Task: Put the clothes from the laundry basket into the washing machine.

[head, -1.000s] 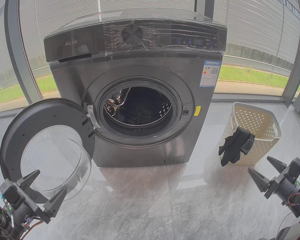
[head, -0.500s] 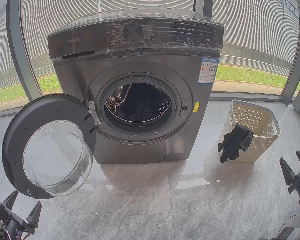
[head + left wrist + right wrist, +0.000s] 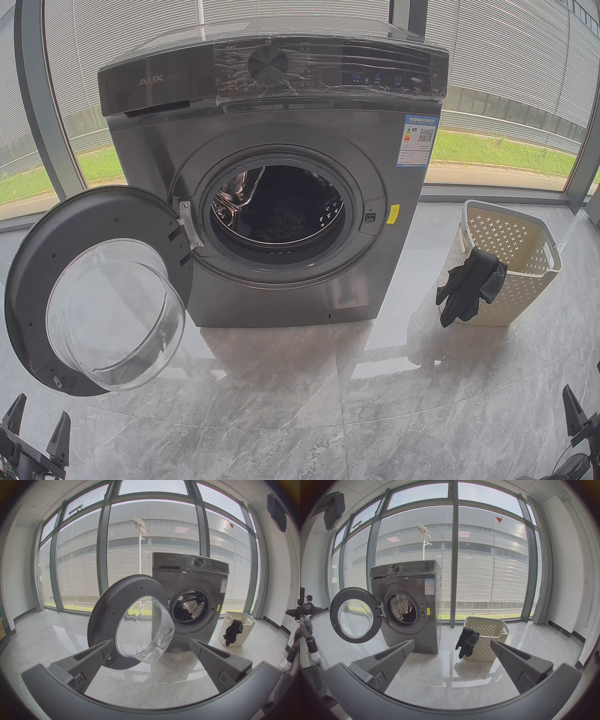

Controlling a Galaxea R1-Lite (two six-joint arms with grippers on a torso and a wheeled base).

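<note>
**Both grippers empty, one dark garment left on the basket rim**

The washing machine (image 3: 275, 187) stood with its door (image 3: 94, 287) swung fully open to the robot's left, and the drum mouth (image 3: 278, 212) was clear to get at. Something dark lay low inside the drum, too dim to make out.

On the floor to the right of the machine, near it but apart, sat the pale perforated laundry basket (image 3: 553, 247). The dark garment (image 3: 470, 284) was draped over the rim nearest the machine. Part of it was tucked inside the basket, and the rest hung down the outer wall without quite reaching the floor.

The left gripper (image 3: 151, 642) was low at the robot's left, short of the door, its fingers spread wide with nothing between them. The right gripper (image 3: 451, 644) was just as wide open and empty, low at the right and well apart from the basket.

The garment looked light, soft and limp, with no stiffness to keep its shape. It would likely sag and trail once lifted. The best place to hold seemed to be the thick bunched fold right at the rim, where the cloth gathered, rather than a dangling end that could slip through the fingers. The right gripper was the nearer one for that pick. A trailing end could well snag on the basket's rim or on the drum mouth.
</note>
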